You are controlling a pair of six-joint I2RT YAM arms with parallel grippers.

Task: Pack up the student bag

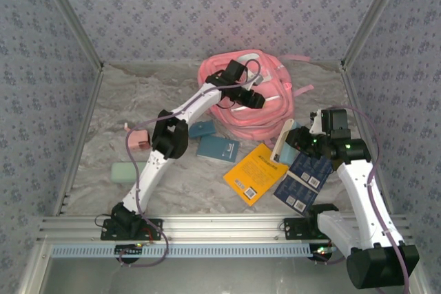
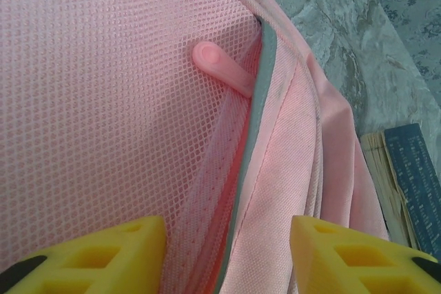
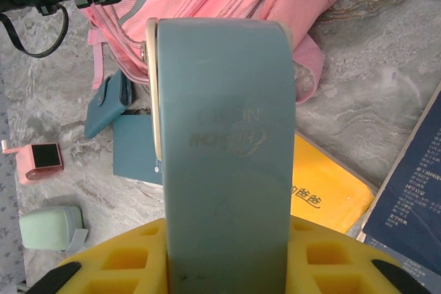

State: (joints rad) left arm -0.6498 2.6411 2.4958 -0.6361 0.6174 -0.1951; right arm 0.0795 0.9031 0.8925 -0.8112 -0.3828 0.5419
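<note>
Yellow honeycomb-moulded finger pads of the right gripper are clamped on a smooth grey-blue case with a cream edge and a faint embossed logo, held upright above the table.

The table is grey-white marbled stone pattern, closed in by walls papered in a small blue-grey floral print, with an aluminium rail along the near edge.

The student bag lies slumped at the far middle of the table, soft pink fabric with straps trailing right. The left wrist view shows its open pink mesh, a grey-trimmed zip seam and a rounded pink rubber zip pull. The left gripper hangs over it, fingers apart on either side of the seam.

Near the bag lie a glossy yellow book, two dark blue books, a teal notebook and a small teal wallet. To the left sit a pink box and a mint-green pouch.
</note>
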